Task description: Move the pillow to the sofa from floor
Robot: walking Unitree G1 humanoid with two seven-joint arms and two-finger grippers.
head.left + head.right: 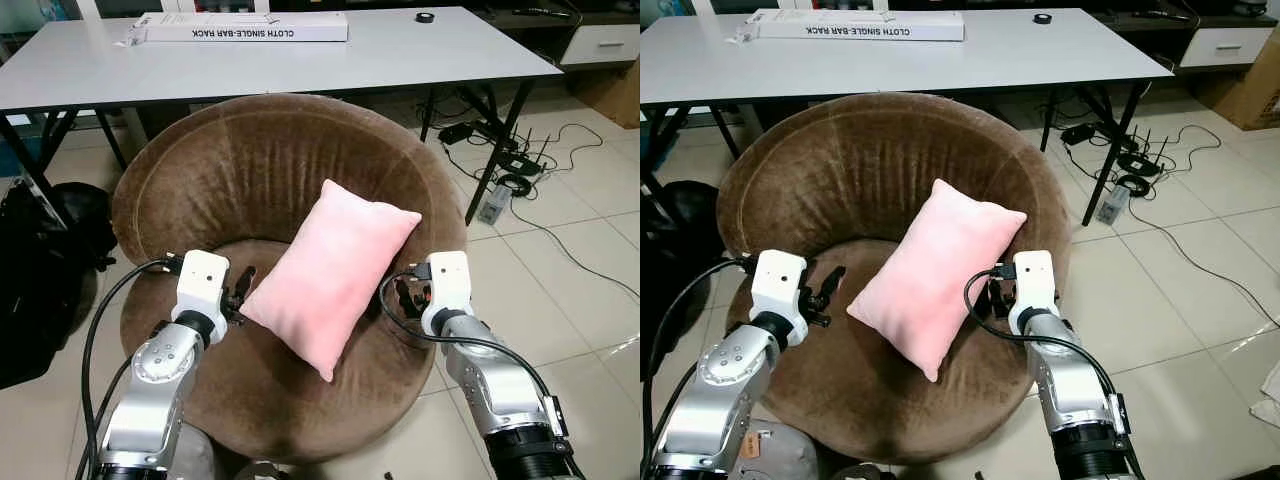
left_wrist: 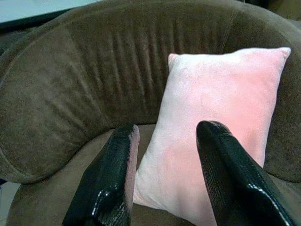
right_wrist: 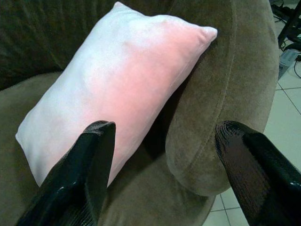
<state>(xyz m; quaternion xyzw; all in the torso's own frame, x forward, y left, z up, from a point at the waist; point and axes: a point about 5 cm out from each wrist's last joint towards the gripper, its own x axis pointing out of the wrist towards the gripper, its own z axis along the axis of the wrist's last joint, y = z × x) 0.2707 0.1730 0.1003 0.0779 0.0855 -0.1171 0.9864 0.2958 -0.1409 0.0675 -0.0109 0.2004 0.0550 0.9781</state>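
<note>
The pink pillow (image 1: 335,270) lies tilted on the seat of the round brown sofa (image 1: 240,160), its upper edge leaning on the backrest toward the right rim. The left gripper (image 2: 162,176) hangs near its lower left side, fingers apart, holding nothing. The right gripper (image 3: 164,174) is wide open beside the sofa's right rim, also empty. Behind stands a grey table (image 1: 420,55).

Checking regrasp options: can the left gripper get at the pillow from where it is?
Probably yes: the left gripper is open, aimed at the pink pillow leaning in the brown sofa, nothing between them.
</note>
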